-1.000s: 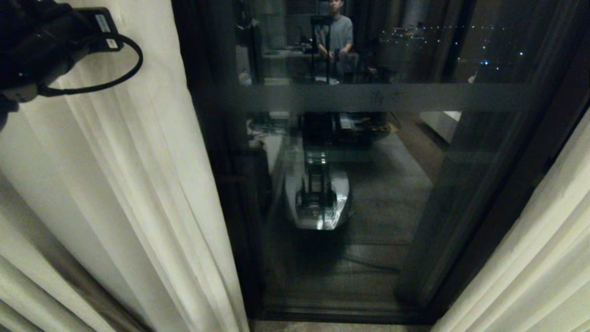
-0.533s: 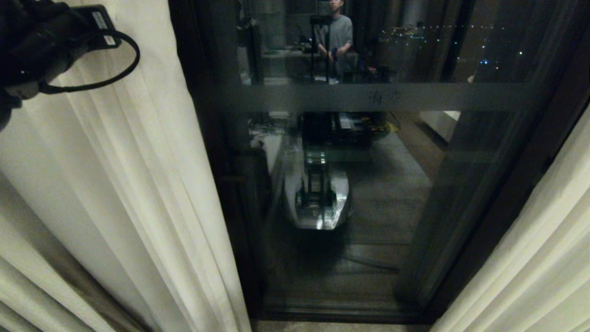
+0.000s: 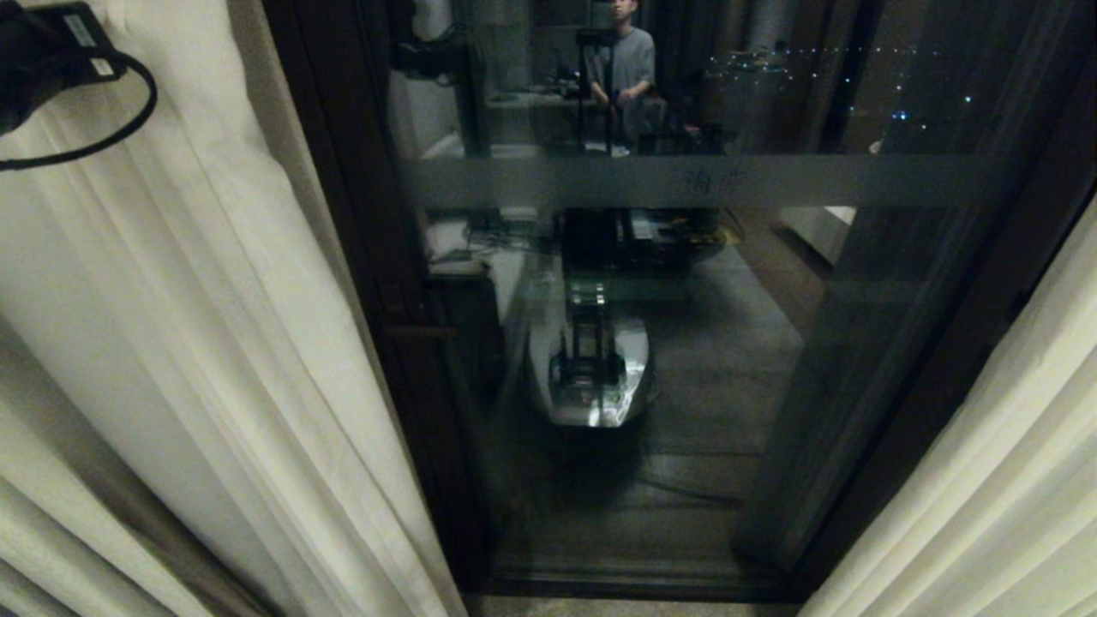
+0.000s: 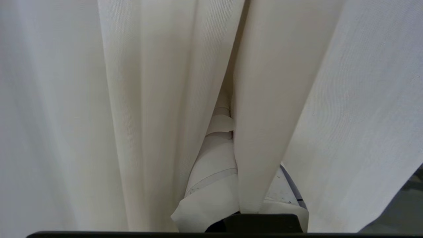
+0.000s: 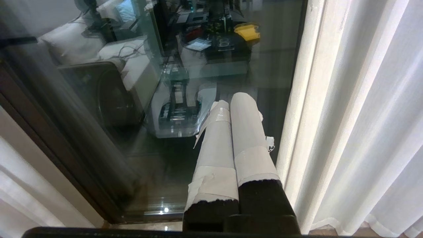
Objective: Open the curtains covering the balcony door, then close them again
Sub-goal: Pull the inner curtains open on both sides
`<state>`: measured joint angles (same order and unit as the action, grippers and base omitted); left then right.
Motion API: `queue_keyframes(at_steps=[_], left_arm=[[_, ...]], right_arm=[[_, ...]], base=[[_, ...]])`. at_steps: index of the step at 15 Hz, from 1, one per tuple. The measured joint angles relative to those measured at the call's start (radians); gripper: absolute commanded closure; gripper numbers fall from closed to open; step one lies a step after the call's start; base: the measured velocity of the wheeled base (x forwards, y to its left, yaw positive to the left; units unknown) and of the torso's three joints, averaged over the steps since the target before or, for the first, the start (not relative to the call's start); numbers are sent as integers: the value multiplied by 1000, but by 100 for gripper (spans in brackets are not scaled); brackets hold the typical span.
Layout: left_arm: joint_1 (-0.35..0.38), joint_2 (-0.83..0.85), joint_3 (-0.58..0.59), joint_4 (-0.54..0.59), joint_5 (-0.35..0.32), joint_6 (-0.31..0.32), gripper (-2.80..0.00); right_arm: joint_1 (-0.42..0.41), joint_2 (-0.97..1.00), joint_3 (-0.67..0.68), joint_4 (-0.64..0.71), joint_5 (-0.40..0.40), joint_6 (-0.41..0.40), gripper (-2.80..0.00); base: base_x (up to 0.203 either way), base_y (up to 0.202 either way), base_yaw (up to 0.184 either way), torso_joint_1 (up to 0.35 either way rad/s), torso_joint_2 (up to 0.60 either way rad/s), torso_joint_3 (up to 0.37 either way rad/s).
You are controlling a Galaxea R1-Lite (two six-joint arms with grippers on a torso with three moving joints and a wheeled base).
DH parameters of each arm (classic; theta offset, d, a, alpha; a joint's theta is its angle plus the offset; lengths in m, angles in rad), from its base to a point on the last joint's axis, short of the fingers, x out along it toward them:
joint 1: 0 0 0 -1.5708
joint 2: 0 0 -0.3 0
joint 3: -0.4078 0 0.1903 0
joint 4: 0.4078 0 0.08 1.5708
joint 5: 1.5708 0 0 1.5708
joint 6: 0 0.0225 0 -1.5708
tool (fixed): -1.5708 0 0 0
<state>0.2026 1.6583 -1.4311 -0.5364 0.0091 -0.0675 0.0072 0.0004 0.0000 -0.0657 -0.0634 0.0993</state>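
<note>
The cream-white, pleated, thin woven curtains point(image 3: 197, 343) hang drawn apart to both sides of the head view, baring the tall glass balcony door point(image 3: 686, 343) with its dark frame and frosted horizontal band between them. The left gripper point(image 4: 228, 132), its tape-wrapped fingers point(image 4: 214, 158) together, is buried among the folds of the left panel. The right gripper point(image 5: 233, 109) hovers before the glass just beside the right panel, fingers pressed together and empty.

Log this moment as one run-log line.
left gripper: shut on left curtain | right gripper: shut, idle | balcony door: uncovered
</note>
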Motion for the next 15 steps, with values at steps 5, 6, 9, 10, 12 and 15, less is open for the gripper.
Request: queue_keyframes(at_steps=[5,6,9,10,12,15], left_arm=[[172,19,-1,-5,-141,-43,0],[203,29,-2,-7,-170,-55,0],[273,63,-13,-8,-234,-69,0],[291,78,-24,-8,-251,-69,0],[326,116,-63,-7,-286,-70,0],[376,185,-137,-8,-324,-69,0]], right_arm=[[0,0,0,0,0,0,0],[0,0,0,0,0,0,0],[0,0,0,0,0,0,0],[0,0,0,0,0,0,0],[0,0,0,0,0,0,0],[0,0,0,0,0,0,0]], base=[[0,0,0,0,0,0],[0,0,0,0,0,0],[0,0,0,0,0,0],[0,0,0,0,0,0],[0,0,0,0,0,0],[0,0,0,0,0,0]])
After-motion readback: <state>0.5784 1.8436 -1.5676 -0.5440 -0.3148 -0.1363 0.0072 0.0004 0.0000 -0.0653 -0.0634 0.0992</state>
